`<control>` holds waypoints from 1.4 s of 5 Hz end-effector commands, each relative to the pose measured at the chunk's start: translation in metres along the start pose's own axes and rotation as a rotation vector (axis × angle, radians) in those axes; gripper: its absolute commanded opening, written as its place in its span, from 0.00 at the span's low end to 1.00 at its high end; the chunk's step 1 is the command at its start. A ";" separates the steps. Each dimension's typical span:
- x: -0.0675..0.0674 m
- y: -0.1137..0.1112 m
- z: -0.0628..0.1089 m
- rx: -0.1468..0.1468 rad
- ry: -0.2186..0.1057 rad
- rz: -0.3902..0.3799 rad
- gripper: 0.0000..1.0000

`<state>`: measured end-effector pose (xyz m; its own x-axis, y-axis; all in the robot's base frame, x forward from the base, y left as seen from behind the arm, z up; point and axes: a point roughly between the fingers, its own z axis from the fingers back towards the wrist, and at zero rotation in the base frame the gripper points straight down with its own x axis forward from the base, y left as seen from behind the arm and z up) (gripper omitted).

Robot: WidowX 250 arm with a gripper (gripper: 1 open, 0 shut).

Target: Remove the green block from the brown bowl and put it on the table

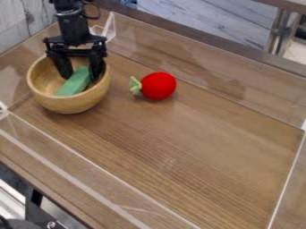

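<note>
Your hand (78,71) stood open over the brown bowl (70,86), with the green block (78,83) lying inside it.

You had the black hand pointing straight down into the bowl, and its fingers (57,65) were spread wide, one at each side of the green block. I could not tell if the fingers touched the block or the inside of the bowl. The block lay tilted against the inner wall of the bowl, and its upper end was partly hidden behind the hand. The bowl sat near the left back corner of the worktop (191,143), close to the clear plastic wall (14,54). A red round toy fruit (156,85) with a green leaf lay on the worktop just to the right of the bowl, apart from it.
</note>
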<state>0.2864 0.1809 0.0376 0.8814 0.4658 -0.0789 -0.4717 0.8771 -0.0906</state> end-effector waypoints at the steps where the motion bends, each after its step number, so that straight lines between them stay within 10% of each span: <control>1: 0.012 0.002 0.017 0.001 -0.067 0.031 1.00; 4: 0.023 0.007 0.015 -0.010 -0.071 0.070 1.00; 5: 0.023 0.006 0.020 -0.017 -0.074 0.069 0.00; 7: 0.018 -0.010 0.072 -0.097 -0.127 0.042 0.00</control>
<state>0.3045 0.1828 0.0820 0.8520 0.5218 -0.0427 -0.5196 0.8329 -0.1904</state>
